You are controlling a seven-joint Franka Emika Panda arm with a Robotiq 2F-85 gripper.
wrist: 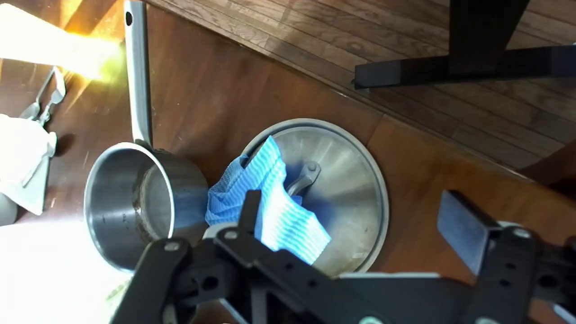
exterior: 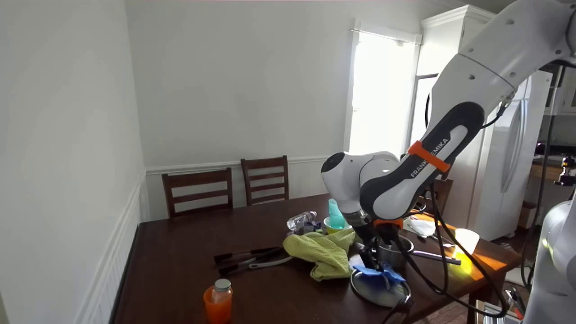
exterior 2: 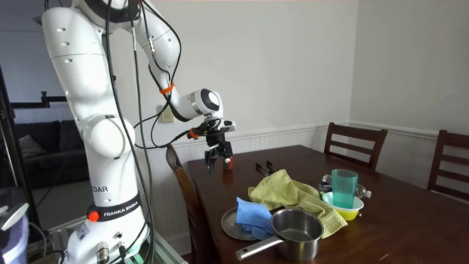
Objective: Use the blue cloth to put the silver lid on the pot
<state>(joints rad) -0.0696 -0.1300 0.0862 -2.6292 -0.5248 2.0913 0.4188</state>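
Closest up is my gripper [wrist: 355,220], jaws spread super wide, holding zilch. Past it in the wrist view, the blue cloth [wrist: 275,198] is kinda flopped over the left part of the lid [wrist: 353,189], which sits on the table [wrist: 202,103] just right of the pot [wrist: 121,202].

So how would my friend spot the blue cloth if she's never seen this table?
On the dark wooden table, find the long-handled metal saucepan. Next to it lies a round silver lid, partly covered by the blue cloth. It's striped and smaller than the yellow-green cloth nearby.
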